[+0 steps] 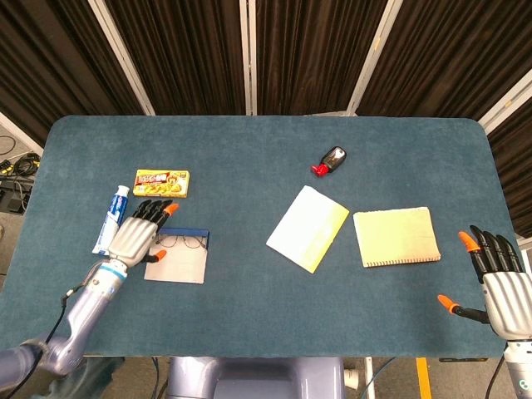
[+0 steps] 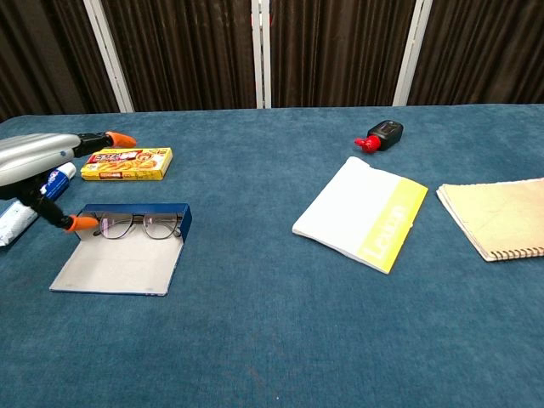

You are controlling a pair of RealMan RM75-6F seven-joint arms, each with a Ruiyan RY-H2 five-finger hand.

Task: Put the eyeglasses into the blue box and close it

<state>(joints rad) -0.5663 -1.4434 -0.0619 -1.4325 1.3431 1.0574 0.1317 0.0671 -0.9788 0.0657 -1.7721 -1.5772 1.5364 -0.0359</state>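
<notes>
We find the eyeglasses [image 2: 136, 226] lying in the blue box [image 2: 119, 265] at lower left; the left hand [image 1: 135, 237], fingers spread and empty, should next lift the flat lid squarely.

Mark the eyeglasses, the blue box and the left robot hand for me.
eyeglasses [image 2: 138, 226]: chest view, on the bridge between the lenses.
blue box [image 2: 119, 272]: chest view, on the bare grey inside of the open flap.
left robot hand [image 1: 133, 237]: head view, on the back of the hand.
</notes>
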